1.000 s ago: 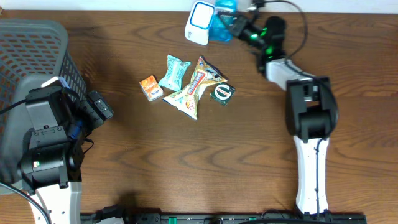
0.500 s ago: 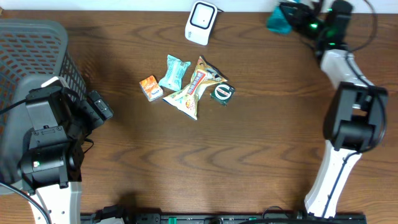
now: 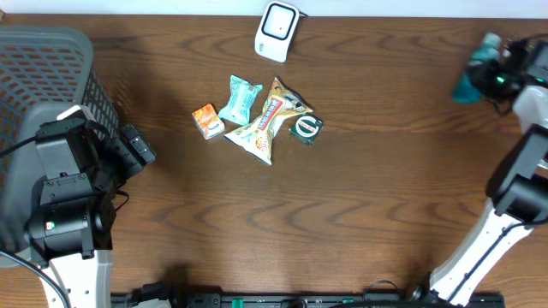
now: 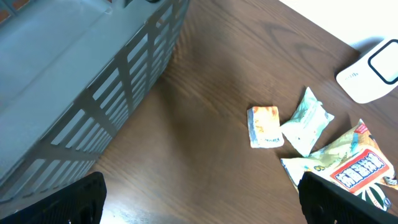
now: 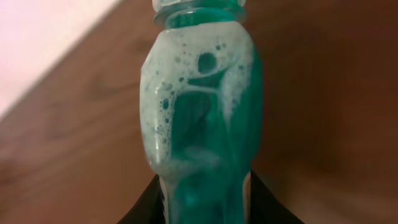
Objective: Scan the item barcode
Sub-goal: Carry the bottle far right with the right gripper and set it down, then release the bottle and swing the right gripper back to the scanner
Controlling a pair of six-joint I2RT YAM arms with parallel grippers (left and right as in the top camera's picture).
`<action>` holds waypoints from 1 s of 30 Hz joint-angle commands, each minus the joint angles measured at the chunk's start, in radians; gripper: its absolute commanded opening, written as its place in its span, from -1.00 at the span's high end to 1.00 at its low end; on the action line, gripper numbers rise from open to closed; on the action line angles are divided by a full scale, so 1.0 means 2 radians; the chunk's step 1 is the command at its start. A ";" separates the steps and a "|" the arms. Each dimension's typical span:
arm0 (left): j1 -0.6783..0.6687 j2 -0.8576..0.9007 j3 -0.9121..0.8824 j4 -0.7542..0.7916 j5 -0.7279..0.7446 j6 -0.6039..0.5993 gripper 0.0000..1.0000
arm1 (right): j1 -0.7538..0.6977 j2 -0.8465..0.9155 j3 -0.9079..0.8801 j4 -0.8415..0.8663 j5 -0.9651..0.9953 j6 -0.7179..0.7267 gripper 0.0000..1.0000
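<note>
**Teal bottle held near the far right corner of the worktop**

The right end effector point(image 3: 492, 77) is closed only partly, and its two fingers press on both sides of the teal bottle point(image 3: 473, 73). It holds the bottle near the right edge of the worktop point(image 3: 360, 214), close to the far right corner. In the right wrist view the bottle point(image 5: 202, 106) fills the middle, and there is white foam inside it.

The white scanner point(image 3: 277, 31) stands at the far edge, well apart from the bottle.

The left end effector point(image 4: 205, 205) is opened wide and holds nothing. It is just beside the grey basket point(image 3: 43, 77) at the left edge.

Near the middle lie an orange packet point(image 3: 207, 121), a pale green packet point(image 3: 239, 99), a long snack bag point(image 3: 267, 120) and a round dark item point(image 3: 305, 127), close together.
</note>
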 commanded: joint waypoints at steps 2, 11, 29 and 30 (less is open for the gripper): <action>0.003 0.001 0.003 0.000 -0.006 -0.005 -0.96 | -0.043 -0.037 0.012 -0.004 0.040 -0.057 0.98; 0.003 0.001 0.003 0.000 -0.006 -0.005 -0.96 | -0.106 -0.037 0.012 -0.012 0.060 -0.075 0.13; 0.003 0.001 0.003 0.000 -0.006 -0.005 -0.96 | -0.100 -0.148 0.012 -0.013 0.030 -0.074 -0.81; 0.003 0.001 0.003 0.000 -0.006 -0.005 -0.96 | -0.095 -0.155 0.012 -0.013 0.010 -0.074 -0.80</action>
